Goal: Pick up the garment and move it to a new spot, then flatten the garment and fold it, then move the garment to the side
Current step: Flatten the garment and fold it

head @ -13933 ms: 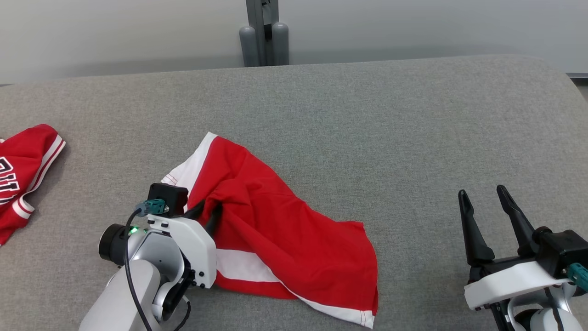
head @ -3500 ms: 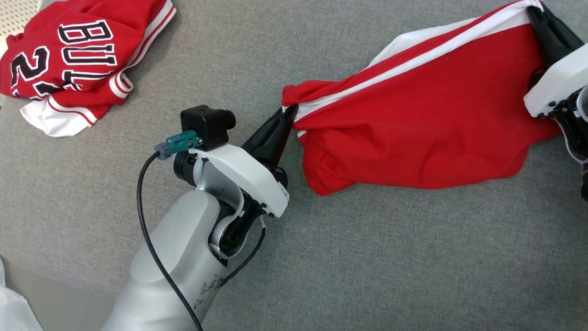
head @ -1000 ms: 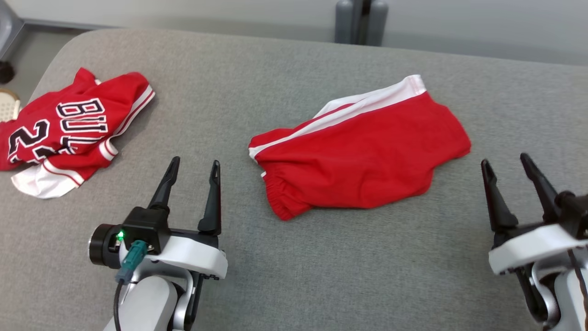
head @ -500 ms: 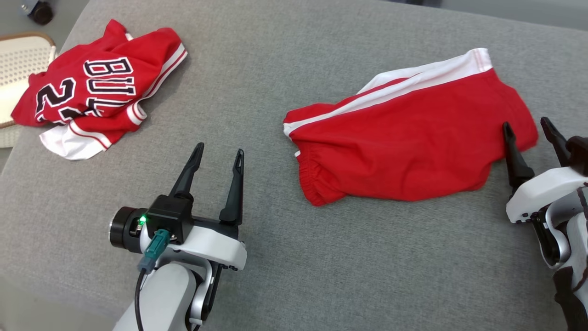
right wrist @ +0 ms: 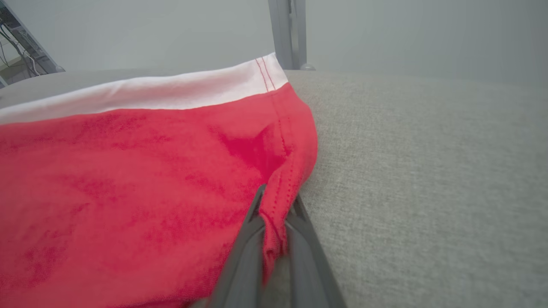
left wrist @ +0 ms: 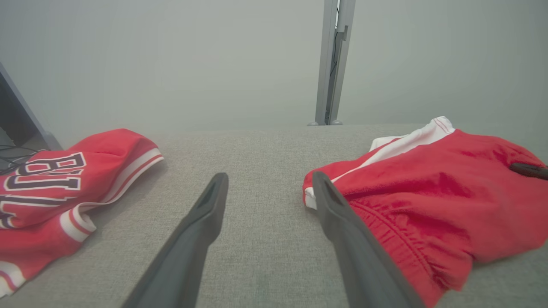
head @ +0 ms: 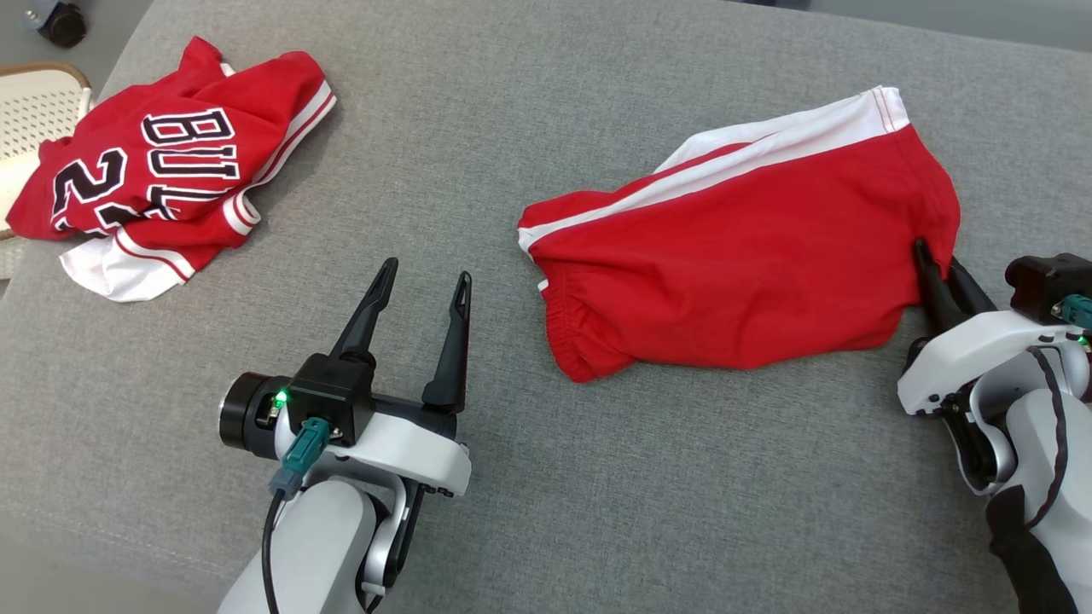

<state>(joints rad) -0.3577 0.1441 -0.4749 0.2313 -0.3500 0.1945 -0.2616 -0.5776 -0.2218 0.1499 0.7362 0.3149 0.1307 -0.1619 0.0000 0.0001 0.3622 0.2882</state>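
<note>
Head view, nearest first.

Item one: left end effector (head: 426, 271), fingers spread wide and holding nothing. It is poised over the bare grey counter (head: 478, 85), just short of the waistband end of the red shorts (head: 734, 264).

Item two: right end effector (head: 934, 256), fingers drawn together and pinching the right-hand hem of the red shorts. In the right wrist view a narrow fold of stitched hem sits between the two fingers.

Item three: the red shorts themselves, with a white side stripe, lying mostly flat across the right half of the counter. The elastic waistband is toward the left arm and the leg opening toward the right.

Item four, farther left: a crumpled red jersey (head: 171, 170) with black lettering, well apart from the red shorts.

Item five, far left corner: a pale perforated basket (head: 34, 111) beyond the counter's edge.

Risks, as I judge them: the pinch takes only a thin edge of hem. It may slip out under a pull, or catch a single layer and open the leg instead of carrying the whole garment. With one end alone held, a lift or drag would likely bunch the cloth and undo its flatness.
</note>
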